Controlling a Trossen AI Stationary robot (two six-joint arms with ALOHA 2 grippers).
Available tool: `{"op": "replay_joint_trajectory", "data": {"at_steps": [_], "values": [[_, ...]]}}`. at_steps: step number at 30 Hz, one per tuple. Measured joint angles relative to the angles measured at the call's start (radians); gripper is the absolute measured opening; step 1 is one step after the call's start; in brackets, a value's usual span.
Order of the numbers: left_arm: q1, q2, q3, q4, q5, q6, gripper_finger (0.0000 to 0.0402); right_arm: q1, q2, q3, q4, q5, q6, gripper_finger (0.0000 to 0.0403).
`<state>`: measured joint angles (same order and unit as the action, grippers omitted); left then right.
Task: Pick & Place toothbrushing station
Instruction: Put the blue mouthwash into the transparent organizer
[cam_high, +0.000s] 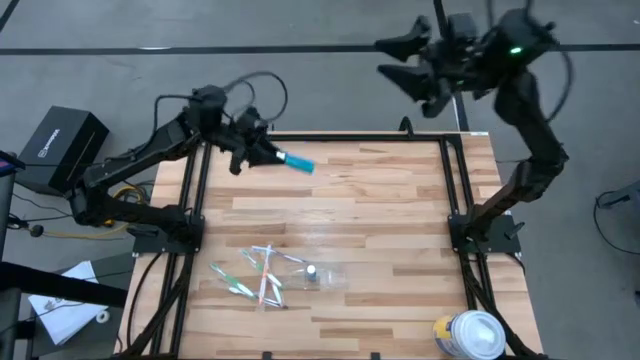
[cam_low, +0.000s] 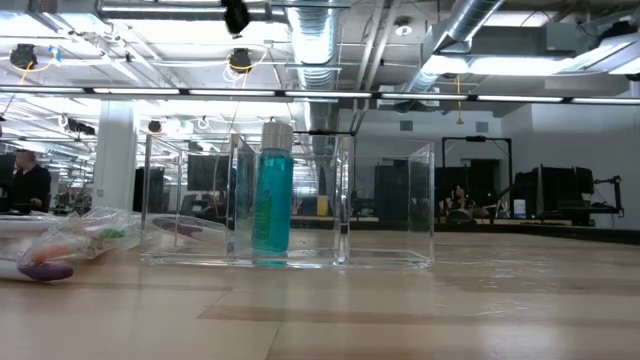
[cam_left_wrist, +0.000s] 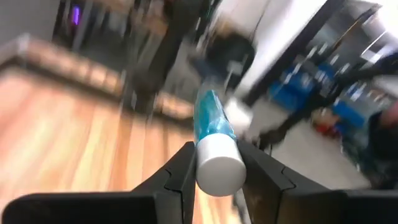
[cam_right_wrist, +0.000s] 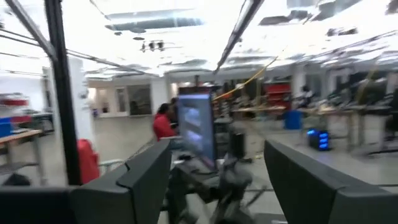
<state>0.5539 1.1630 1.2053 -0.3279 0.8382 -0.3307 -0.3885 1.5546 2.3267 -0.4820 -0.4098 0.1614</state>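
My left gripper (cam_high: 265, 152) hovers over the table's far left part, shut on a teal tube (cam_high: 298, 162) with a white cap; the left wrist view shows the tube (cam_left_wrist: 210, 118) too. My right gripper (cam_high: 400, 55) is open and empty, raised beyond the table's far edge. Near the front, several pale toothbrushes and small tubes (cam_high: 258, 275) lie flat on the wood. Beside them stands the see-through holder (cam_high: 322, 272). In the low view a teal tube (cam_low: 272, 195) stands upright inside the holder (cam_low: 390, 205). My left gripper pinches the tube's white cap end (cam_left_wrist: 217, 167) between its two fingers (cam_left_wrist: 181, 173). The tube lies along the fingers, and its teal body (cam_high: 300, 163) sticks out past the fingertips toward the table's right. It appears lifted clear of the table.
A round white-lidded canister (cam_high: 470, 335) stands at the table's near right corner. A crumpled clear bag (cam_low: 75, 240) lies left of the holder in the low view. Black frame rails (cam_high: 455, 190) run along the table's sides. Bare wood (cam_high: 380, 200) lies across the middle and right.
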Motion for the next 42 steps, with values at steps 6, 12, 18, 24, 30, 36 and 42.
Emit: {"op": "replay_joint_trajectory", "data": {"at_steps": [6,12,18,24,30,36,42], "values": [[-0.088,0.031,0.000,-0.350,-0.086,0.155,0.0088,0.002,-0.034,0.010,-0.060,0.042,-0.031,0.0224],[-0.282,0.105,0.000,-0.454,-0.218,0.169,0.0088,0.002,-0.046,0.011,-0.103,0.045,-0.032,0.0202],[-0.468,0.214,0.021,-0.513,-0.388,0.116,0.0088,0.022,-0.045,0.010,-0.120,0.045,-0.043,0.0183],[-0.608,0.357,0.209,-0.723,-0.627,0.171,0.0088,0.041,-0.045,0.010,-0.150,0.045,-0.068,0.0172],[-0.660,0.476,0.445,-0.796,-0.752,0.157,0.0088,0.042,-0.045,0.010,-0.193,0.043,-0.092,0.0175],[-0.696,0.616,0.640,-0.944,-0.796,0.087,0.0088,0.042,-0.045,0.010,-0.235,-0.022,-0.122,0.0185],[-0.734,0.726,0.731,-0.991,-0.747,-0.003,0.0088,0.041,-0.045,0.010,-0.258,-0.084,-0.170,0.0190]]}}
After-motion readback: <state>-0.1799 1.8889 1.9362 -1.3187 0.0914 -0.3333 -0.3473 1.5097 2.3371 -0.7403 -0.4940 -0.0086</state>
